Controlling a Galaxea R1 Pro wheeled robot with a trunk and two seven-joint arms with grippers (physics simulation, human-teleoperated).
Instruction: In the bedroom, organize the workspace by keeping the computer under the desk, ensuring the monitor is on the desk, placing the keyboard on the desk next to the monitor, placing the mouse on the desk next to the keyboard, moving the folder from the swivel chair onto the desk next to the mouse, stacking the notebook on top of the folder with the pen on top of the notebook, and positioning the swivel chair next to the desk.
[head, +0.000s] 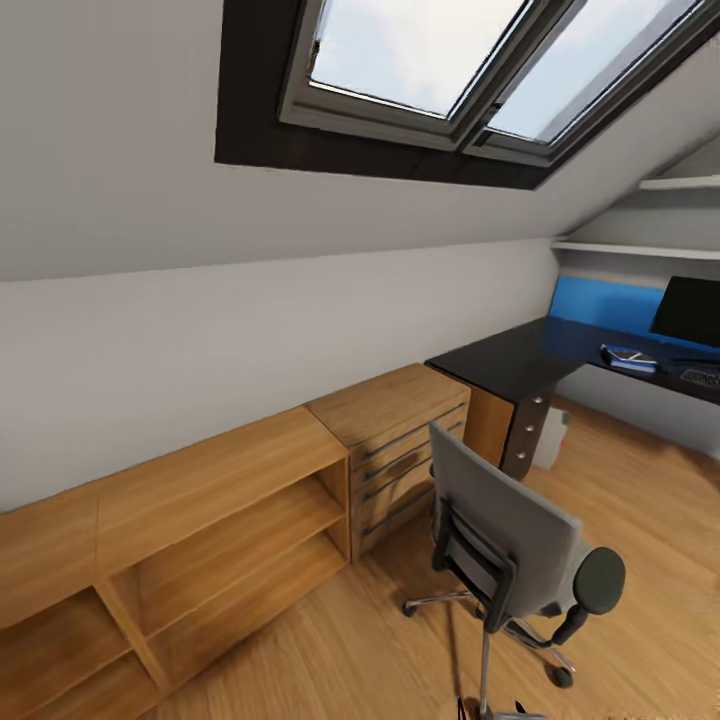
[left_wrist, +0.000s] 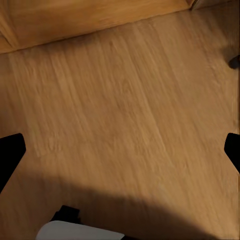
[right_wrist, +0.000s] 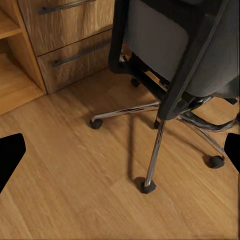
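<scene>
The grey swivel chair (head: 510, 540) stands on the oak floor in front of the low cabinets, short of the desk (head: 520, 365), its back toward me. On the glossy black desktop at far right stand the black monitor (head: 690, 310) and part of the keyboard (head: 702, 376). Left of the keyboard lies the blue folder (head: 630, 360), with a small dark and white thing on it too small to resolve. The light computer (head: 552, 438) sits under the desk. My right gripper (right_wrist: 120, 152) hangs open over the floor near the chair's chrome base (right_wrist: 152, 150). My left gripper (left_wrist: 120, 150) is open above bare floor.
Low oak cabinets with open shelves (head: 200, 540) and a drawer unit (head: 400, 450) line the left wall under the sloped ceiling and skylight (head: 440, 60). A blue wall panel (head: 600, 300) sits behind the desk. Oak floor (head: 650, 520) stretches between chair and desk.
</scene>
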